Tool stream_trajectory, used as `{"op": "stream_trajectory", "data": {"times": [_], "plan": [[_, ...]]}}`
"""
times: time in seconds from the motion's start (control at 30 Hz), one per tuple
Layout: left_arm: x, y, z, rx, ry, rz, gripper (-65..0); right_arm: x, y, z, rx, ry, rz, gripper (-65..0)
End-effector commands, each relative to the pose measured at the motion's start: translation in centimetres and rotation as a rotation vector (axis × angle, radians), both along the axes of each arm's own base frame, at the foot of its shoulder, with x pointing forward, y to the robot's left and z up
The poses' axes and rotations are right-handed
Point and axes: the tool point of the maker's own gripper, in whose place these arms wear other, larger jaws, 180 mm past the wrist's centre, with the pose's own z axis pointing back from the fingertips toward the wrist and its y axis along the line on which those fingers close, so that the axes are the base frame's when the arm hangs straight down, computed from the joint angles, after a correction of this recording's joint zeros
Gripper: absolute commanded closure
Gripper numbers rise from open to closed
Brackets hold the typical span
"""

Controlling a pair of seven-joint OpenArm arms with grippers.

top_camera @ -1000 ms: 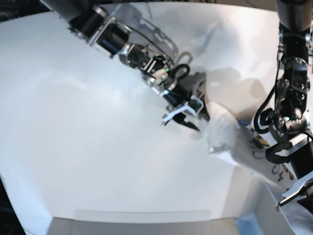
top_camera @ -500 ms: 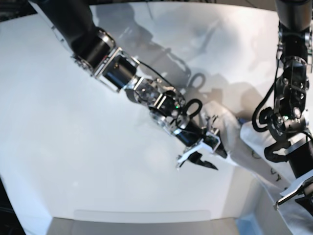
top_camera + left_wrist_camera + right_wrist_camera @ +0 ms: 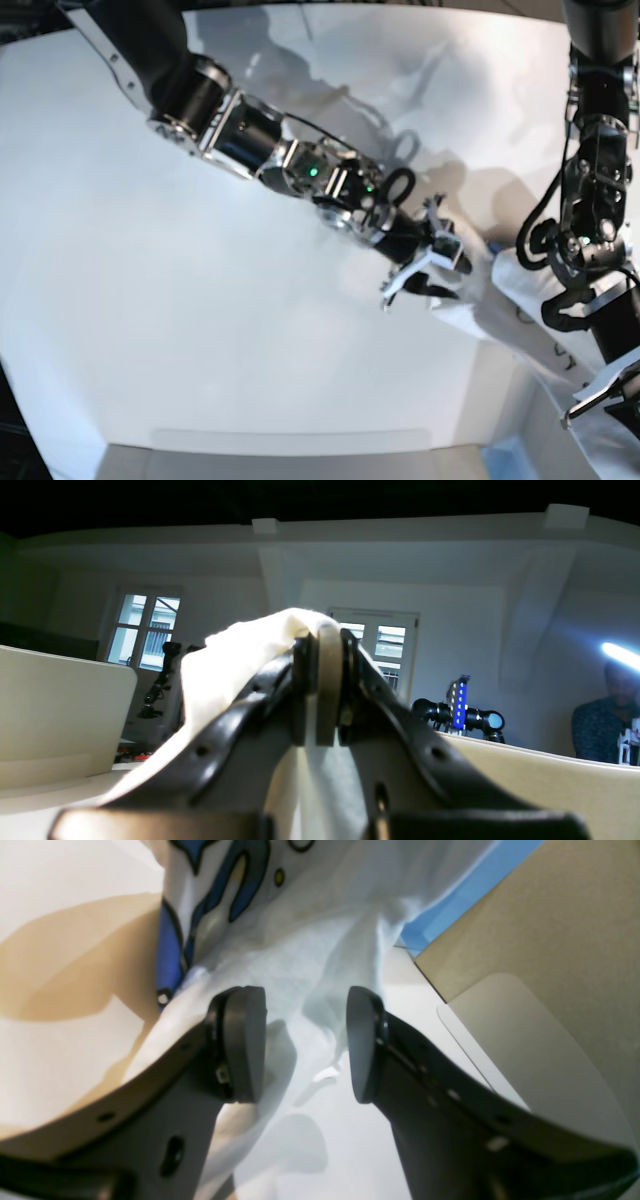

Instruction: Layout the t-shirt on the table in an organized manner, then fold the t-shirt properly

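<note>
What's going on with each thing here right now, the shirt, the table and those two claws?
t-shirt: bunched and hanging near the table's right edge, not laid out, not folded.
left claw: shut on the t-shirt, white cloth pinched between its pads.
right claw: open, jaws either side of a fold of the shirt, not gripping.
table: white top, the shirt on its right part only.

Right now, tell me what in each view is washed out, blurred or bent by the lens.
Base: the table is glare-white, so the shirt barely separates from it; its edges bow like a fisheye.
Left wrist: a lamp flares blue-white at the right edge; the left hand and the cloth it pinches are soft, too close to focus.
Right wrist: the right hand is blurred and dark; the shirt's blue print is clearer.
</note>
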Motion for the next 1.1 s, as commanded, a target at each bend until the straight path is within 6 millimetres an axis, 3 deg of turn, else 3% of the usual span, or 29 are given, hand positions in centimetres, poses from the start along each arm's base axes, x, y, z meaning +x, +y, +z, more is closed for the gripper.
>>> {"op": "stream_trajectory", "data": {"times": [0.0, 0.23, 0.33, 0.47, 0.63, 0.83, 1.07], "plan": [[-1.0, -0.2, 1.5, 0.03, -0.06, 0.011, -3.4, 0.8, 1.2, 3.9, 0.076, -0.067, 0.016, -26.7], [-0.1, -2.4, 0.0, 0.06, -0.014, -0.046, -3.4, 3.7, 0.7, 7.3, 0.125, -0.069, -0.018, -26.8], [-0.2, -2.4, 0.1, 0.06, -0.017, -0.046, -3.4, 5.4, -0.3, 6.8, 0.085, -0.078, -0.051, -26.8], [-0.2, -2.5, 0.0, 0.059, -0.018, -0.05, -3.4, 5.8, -1.0, 5.0, 0.051, -0.02, -0.046, -26.8], [-0.5, -2.8, 0.2, 0.013, -0.055, -0.088, -3.4, 6.9, -1.4, 5.8, 0.116, 0.048, -0.073, -26.7], [0.1, -4.6, -0.4, 0.004, -0.039, -0.165, -4.8, 6.3, -0.9, 5.4, 0.104, 0.071, -0.034, -26.7], [0.2, -4.8, -0.7, 0.012, -0.028, -0.173, -4.9, 3.4, 0.4, 2.3, 0.02, 0.091, 0.054, -26.7]]}}
